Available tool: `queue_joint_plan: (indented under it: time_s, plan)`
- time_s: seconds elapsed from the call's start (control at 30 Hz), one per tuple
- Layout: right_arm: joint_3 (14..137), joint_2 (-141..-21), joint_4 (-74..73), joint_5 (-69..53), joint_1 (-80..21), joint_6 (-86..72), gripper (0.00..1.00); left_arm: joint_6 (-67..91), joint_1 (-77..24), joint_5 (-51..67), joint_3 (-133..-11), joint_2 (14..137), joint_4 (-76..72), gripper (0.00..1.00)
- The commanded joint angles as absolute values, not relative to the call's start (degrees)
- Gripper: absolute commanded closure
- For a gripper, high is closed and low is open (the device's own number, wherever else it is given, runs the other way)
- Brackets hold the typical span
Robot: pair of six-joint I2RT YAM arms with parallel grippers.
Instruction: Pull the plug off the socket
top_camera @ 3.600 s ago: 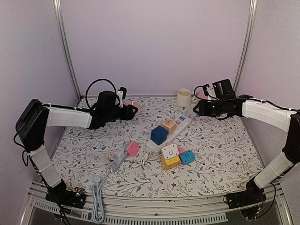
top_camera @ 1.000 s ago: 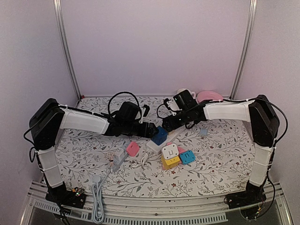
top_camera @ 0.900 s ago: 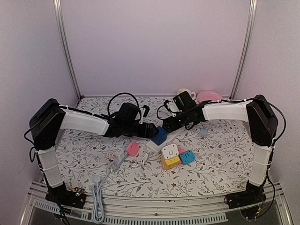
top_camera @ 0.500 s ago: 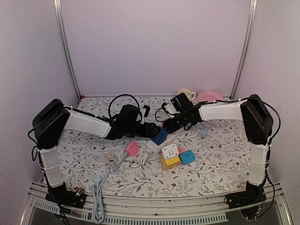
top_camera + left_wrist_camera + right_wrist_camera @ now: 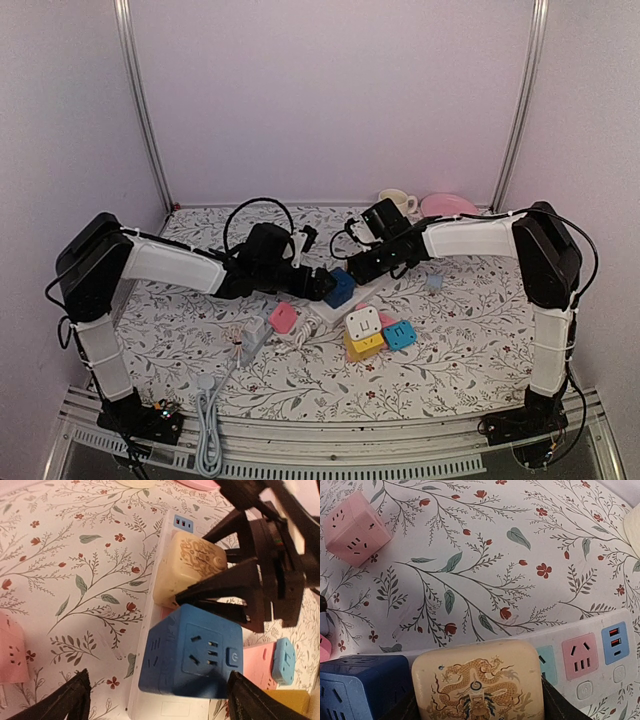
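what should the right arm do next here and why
Probably hold the right gripper still, closed on the cream dragon plug, before any pull. Its fingers flank the plug on both sides, though a firm grip can't be confirmed, and the plug sits seated in the white power strip. The left gripper is open around the blue cube.

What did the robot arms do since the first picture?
Both arms swung in from the back to the middle. The left gripper now straddles the blue plug, open; the right gripper flanks the cream plug. Both plugs stayed on the power strip; the pink cube did not move.
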State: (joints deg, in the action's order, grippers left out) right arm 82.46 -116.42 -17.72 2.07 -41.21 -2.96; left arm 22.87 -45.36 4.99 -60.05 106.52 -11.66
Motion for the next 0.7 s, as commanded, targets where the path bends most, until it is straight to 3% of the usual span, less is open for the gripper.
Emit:
queue_joint_plan:
  time_s: [0.0, 0.53, 0.67]
  plan:
    - [84.96, -115.34, -19.2, 2.02, -41.74, -6.09, 0.9, 13.28, -47.07, 5.33, -59.08, 101.37, -8.89, 0.03]
    - [87.1, -115.8, -20.8, 0.6, -41.71, -7.03, 0.92, 2.36, -48.47, 10.32, -62.25, 108.63, -15.05, 0.05]
    - [87.1, -115.35, -21.13, 0.96, -41.66, -6.94, 0.92, 1.06, -48.59, 9.34, -63.36, 110.15, -16.06, 0.1]
